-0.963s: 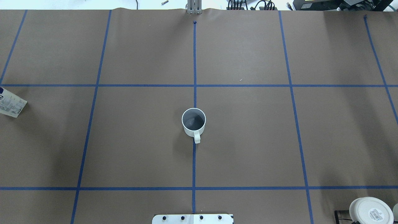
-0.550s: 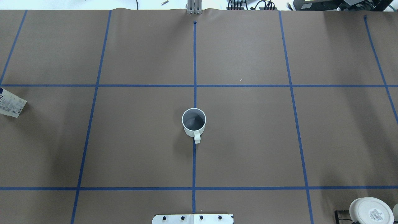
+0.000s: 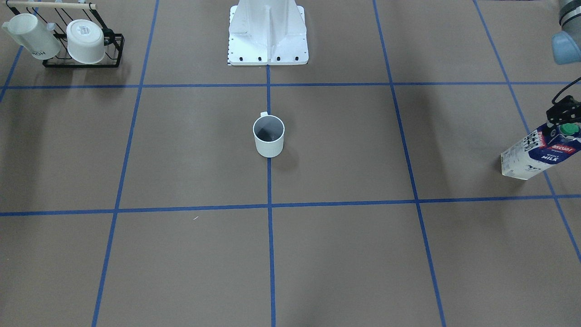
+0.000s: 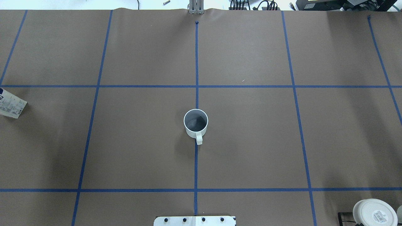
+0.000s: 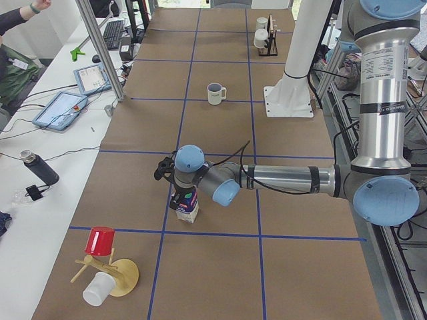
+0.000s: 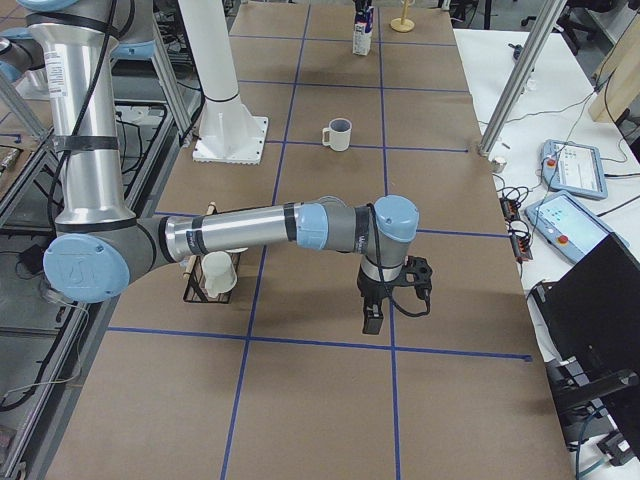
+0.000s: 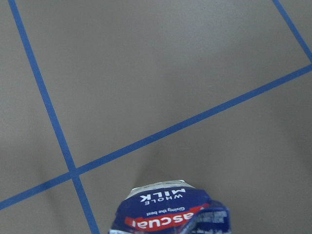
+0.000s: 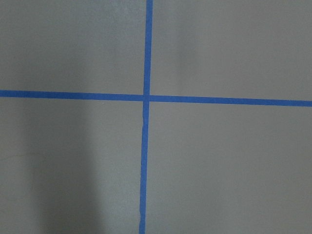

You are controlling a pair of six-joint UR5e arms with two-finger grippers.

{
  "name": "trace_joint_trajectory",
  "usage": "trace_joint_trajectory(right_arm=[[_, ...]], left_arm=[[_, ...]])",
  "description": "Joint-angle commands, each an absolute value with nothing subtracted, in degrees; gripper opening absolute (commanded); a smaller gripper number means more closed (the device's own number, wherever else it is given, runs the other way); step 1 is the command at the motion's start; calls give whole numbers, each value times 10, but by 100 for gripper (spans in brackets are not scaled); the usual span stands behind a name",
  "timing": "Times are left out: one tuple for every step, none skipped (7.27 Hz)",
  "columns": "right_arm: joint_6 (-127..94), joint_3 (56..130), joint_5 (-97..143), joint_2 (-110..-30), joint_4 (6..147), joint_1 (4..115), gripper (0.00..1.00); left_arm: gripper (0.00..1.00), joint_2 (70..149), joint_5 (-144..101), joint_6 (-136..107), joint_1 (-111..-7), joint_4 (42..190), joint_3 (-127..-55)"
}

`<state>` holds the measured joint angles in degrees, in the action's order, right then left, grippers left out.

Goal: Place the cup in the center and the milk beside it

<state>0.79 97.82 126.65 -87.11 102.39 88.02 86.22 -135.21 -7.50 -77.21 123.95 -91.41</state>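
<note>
As places are reckoned from the robot's white base (image 3: 268,36), a black wire rack (image 3: 81,62) holding two white cups (image 3: 86,41) is recorded close by on the base's right-arm side. A wooden mug tree (image 5: 113,273) carrying a red cup (image 5: 100,240) is noted far out on the base's left-arm side, beyond the milk (image 3: 540,152). Between the milk and the cup (image 3: 268,136), brown tabletop (image 4: 251,141) crossed by one blue tape line (image 3: 404,136) is found; rack and mug tree are set off that stretch.

The milk is seen as a tall navy and white carton with a round green cap, a red band and white "WHOLE MILK" lettering. It is placed far to the base's left-arm side, well apart from the cup. The cup is pale grey-white with a dark grey inside. It stands upright at the centre (image 4: 220,138), straight out from the base, handle turned toward the base.

The left gripper (image 3: 565,120) is positioned at the carton's top, by the green cap, the carton directly beneath it. Whether the carton is clamped cannot be told. The right gripper (image 6: 372,318) is pointed down near the rack, far from cup and milk. Its state cannot be told.
</note>
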Motion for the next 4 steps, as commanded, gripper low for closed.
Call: trace_joint_trajectory(right_arm=[[8,978,1267,-871,1024,880,100],[8,978,1267,-871,1024,879,100],[8,977,1267,-869,1024,879,100],[7,977,1267,-868,1024,879,100]], left_arm=[[96,864,-1352,-74,-771,1240,-903],[93,864,-1352,-76,-761,1241,-903],[84,866,-1352,-76,-752,1241,-903],[63,867,-1352,-76,-751,1241,-903]])
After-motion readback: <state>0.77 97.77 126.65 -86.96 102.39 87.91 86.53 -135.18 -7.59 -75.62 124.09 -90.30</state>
